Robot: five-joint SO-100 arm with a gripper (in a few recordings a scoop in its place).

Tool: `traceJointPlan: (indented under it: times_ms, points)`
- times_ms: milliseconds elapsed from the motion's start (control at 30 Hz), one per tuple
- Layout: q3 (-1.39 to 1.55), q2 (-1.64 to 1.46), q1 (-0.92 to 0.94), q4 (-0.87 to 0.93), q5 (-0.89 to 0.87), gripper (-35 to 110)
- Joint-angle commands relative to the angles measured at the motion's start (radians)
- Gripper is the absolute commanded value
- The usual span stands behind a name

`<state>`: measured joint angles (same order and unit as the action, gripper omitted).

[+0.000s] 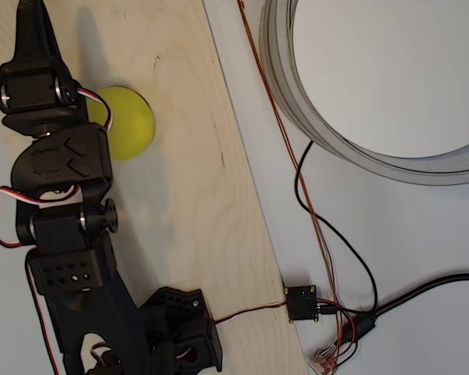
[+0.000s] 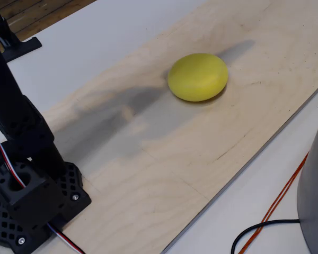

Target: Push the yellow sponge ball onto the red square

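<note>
Overhead view shows the yellow sponge ball [image 1: 129,121] resting on the pale plywood board [image 1: 195,195], partly covered by the black arm [image 1: 59,234] that reaches up the left side of the picture. The gripper [image 1: 33,35] tapers to a dark point near the top left corner, above and to the left of the ball; whether its fingers are parted or closed I cannot tell, since they read as one dark wedge. The fixed view has the ball [image 2: 197,76] sitting alone on bare wood with the arm's shadow stretching towards it, and no red square can be made out on the board, so the target may lie under the ball, under the arm or outside both pictures. For a clean push I would judge that the fingers should come low behind the ball on the side opposite the target, meet it near its middle height so the soft foam rolls rather than hops, and move slowly to stop it overshooting.
</note>
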<state>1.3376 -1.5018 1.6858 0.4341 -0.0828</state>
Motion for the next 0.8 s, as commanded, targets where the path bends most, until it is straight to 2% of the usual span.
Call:
traceJointPlan:
  times_ms: [0, 33, 67, 133, 233, 433, 500, 533, 600, 767]
  points:
    - [-0.021, -0.071, -0.003, -0.025, 0.000, 0]
    - [-0.009, -0.072, -0.015, -0.037, 0.052, 11]
    - [0.041, -0.092, -0.032, -0.077, 0.100, 29]
    - [0.147, -0.153, -0.051, -0.133, 0.124, 37]
    - [0.258, -0.199, -0.054, -0.218, 0.141, 42]
    - [0.341, -0.250, -0.069, -0.232, 0.104, 43]
    - [0.394, -0.281, -0.077, -0.270, 0.100, 41]
    - [0.423, -0.301, -0.077, -0.299, 0.092, 33]
    - [0.472, -0.341, -0.072, -0.362, 0.046, 0]
    - [0.560, -0.359, -0.038, -0.380, 0.005, -1]
